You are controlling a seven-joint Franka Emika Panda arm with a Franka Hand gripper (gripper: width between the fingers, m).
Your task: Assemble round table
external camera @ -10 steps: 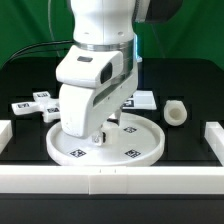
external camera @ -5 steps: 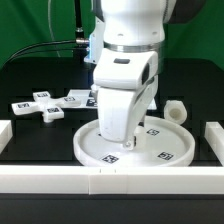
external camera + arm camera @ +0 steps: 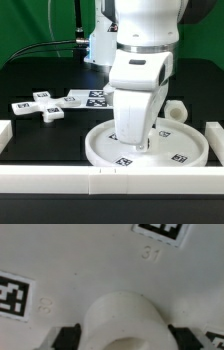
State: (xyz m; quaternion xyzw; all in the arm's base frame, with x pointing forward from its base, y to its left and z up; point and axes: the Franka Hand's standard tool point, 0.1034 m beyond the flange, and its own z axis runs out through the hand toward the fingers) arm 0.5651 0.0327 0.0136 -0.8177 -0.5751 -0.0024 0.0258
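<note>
You had the round disc (image 3: 96,148) lying rim-up on the black table (image 3: 30,75), holding square tags and the end effector (image 3: 124,339), whose jaws were clamped on a raised white hub (image 3: 125,314) at the disc's middle. The short cylinder leg (image 3: 177,110) sat just behind the disc, toward the exterior view's right. The cross-shaped foot (image 3: 40,106) lay well apart from the disc, toward that view's left, and the marker board (image 3: 88,98) lay behind the disc. White rails (image 3: 100,182) bordered the table, with green backdrop (image 3: 30,25) beyond. Beside one disc tag (image 3: 165,232) you could read "31".
</note>
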